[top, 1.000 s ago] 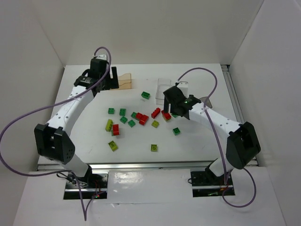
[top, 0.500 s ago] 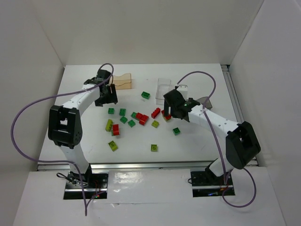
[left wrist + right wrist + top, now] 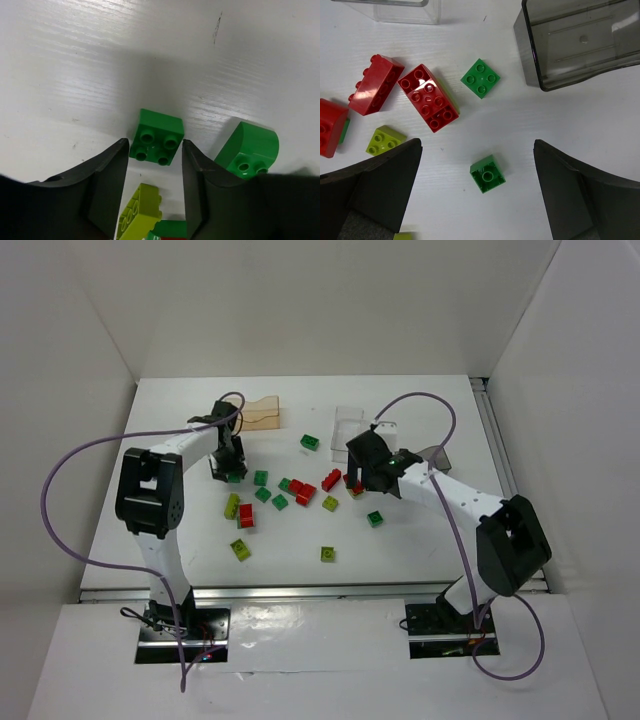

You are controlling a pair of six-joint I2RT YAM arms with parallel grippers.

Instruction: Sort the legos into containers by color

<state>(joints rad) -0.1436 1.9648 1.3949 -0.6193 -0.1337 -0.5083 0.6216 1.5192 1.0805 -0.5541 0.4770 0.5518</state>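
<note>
**Green brick flanked on the sorting bench**

The left fingers [image 3: 107, 185] stand close on either side of a dark green brick [image 3: 156, 143] lying studs-up on the white bench [image 3: 100, 60]; whether they already pinch it cannot be told. The right fingers [image 3: 380, 185] gape wide above a second green brick [image 3: 487, 174], near a red brick [image 3: 427, 97] and the grey tray [image 3: 570, 55]

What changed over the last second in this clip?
The left gripper swung from the tan tray toward the robot and down over a dark green brick, jaws narrowing either side of it. The right gripper stayed open over the other bricks, which did not move.
</note>
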